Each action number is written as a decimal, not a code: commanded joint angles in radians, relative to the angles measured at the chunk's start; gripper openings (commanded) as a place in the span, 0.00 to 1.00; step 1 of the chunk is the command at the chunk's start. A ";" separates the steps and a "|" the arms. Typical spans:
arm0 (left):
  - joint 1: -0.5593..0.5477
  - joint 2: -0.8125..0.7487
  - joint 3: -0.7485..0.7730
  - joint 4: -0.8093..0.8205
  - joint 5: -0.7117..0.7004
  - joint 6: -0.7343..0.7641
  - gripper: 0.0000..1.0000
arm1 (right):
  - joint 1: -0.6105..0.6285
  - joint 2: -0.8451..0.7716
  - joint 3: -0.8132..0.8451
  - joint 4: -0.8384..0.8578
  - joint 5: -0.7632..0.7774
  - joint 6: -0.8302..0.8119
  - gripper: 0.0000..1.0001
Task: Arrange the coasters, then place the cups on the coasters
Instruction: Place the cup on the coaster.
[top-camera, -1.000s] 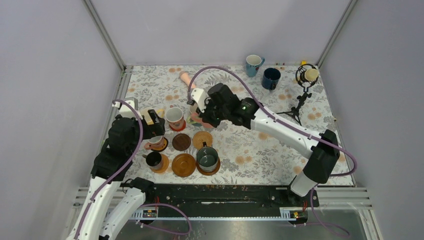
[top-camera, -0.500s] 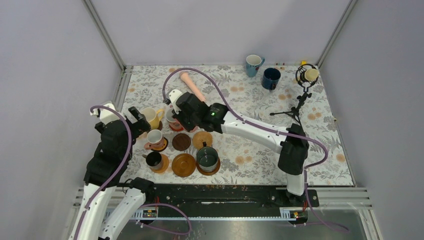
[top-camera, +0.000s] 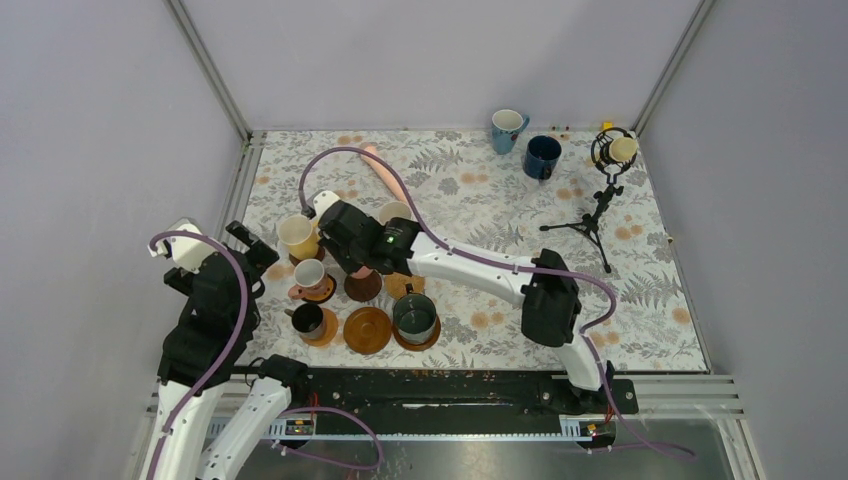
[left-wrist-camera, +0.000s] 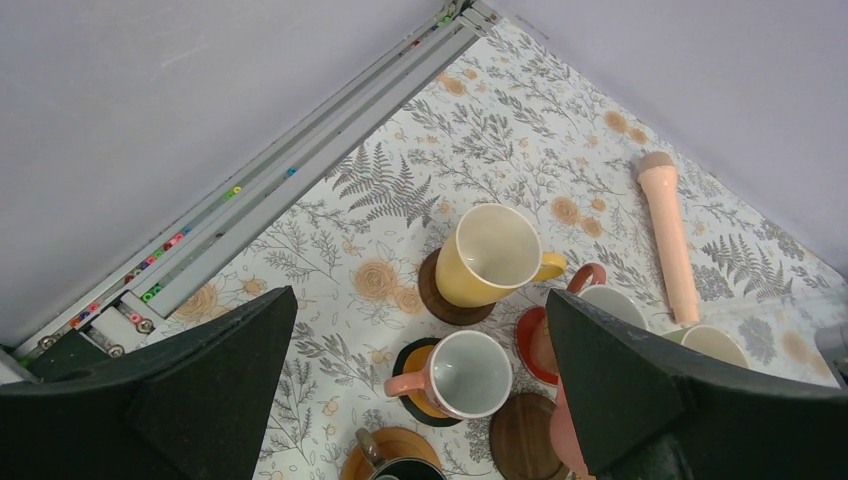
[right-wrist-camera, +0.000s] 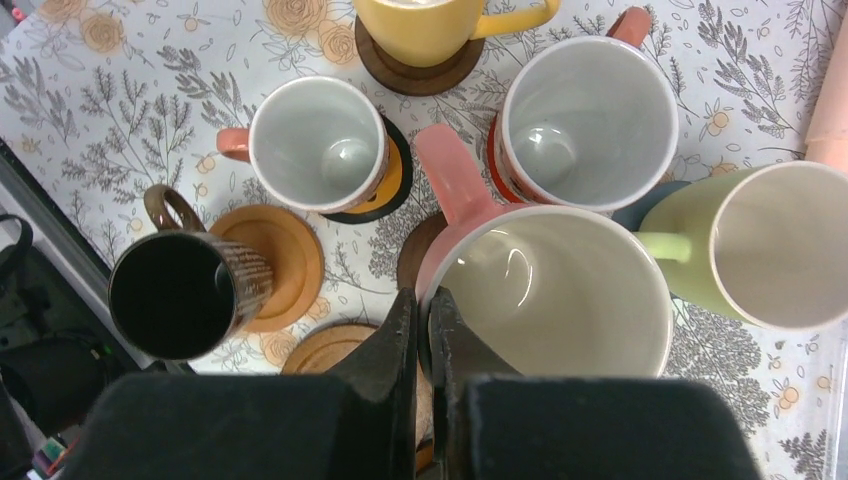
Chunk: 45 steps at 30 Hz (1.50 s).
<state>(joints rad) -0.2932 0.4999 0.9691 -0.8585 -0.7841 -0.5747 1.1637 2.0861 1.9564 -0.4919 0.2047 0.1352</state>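
Note:
My right gripper (right-wrist-camera: 422, 312) is shut on the near rim of a pink cup (right-wrist-camera: 555, 300), whose handle points away. The cup is over a dark brown coaster (top-camera: 362, 288) in the middle of the group; I cannot tell whether it touches. My left gripper (left-wrist-camera: 420, 300) hangs open and empty at the left, above the cluster. Below it, a yellow cup (left-wrist-camera: 490, 255) sits on a brown coaster and a small pink-handled cup (left-wrist-camera: 465, 375) on a black, yellow-centred coaster. A white cup (right-wrist-camera: 585, 125) stands on a red coaster, with a light green cup (right-wrist-camera: 770, 245) beside it.
A black cup (top-camera: 308, 320) and a dark green cup (top-camera: 414, 315) sit on orange coasters, with a bare orange coaster (top-camera: 367, 329) between them. A light blue cup (top-camera: 508, 128) and a navy cup (top-camera: 541, 156) stand at the back. A tripod microphone (top-camera: 605, 170) and a pink stick (top-camera: 385, 172) are nearby.
My right arm has swung left and nearer with the pink cup, to above the dark brown coaster. My left arm has drawn back left, away from the yellow cup.

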 joint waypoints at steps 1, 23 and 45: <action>0.006 -0.005 0.033 0.006 -0.046 -0.017 0.99 | 0.016 0.035 0.121 0.029 0.054 0.040 0.00; 0.005 -0.001 0.028 0.012 -0.038 -0.012 0.99 | 0.034 0.160 0.202 -0.041 0.074 0.022 0.00; 0.005 0.001 0.025 0.018 -0.030 -0.008 0.99 | 0.039 0.191 0.205 -0.042 0.075 -0.015 0.04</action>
<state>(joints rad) -0.2932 0.4992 0.9691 -0.8677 -0.7979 -0.5842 1.1877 2.2795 2.0968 -0.5781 0.2470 0.1452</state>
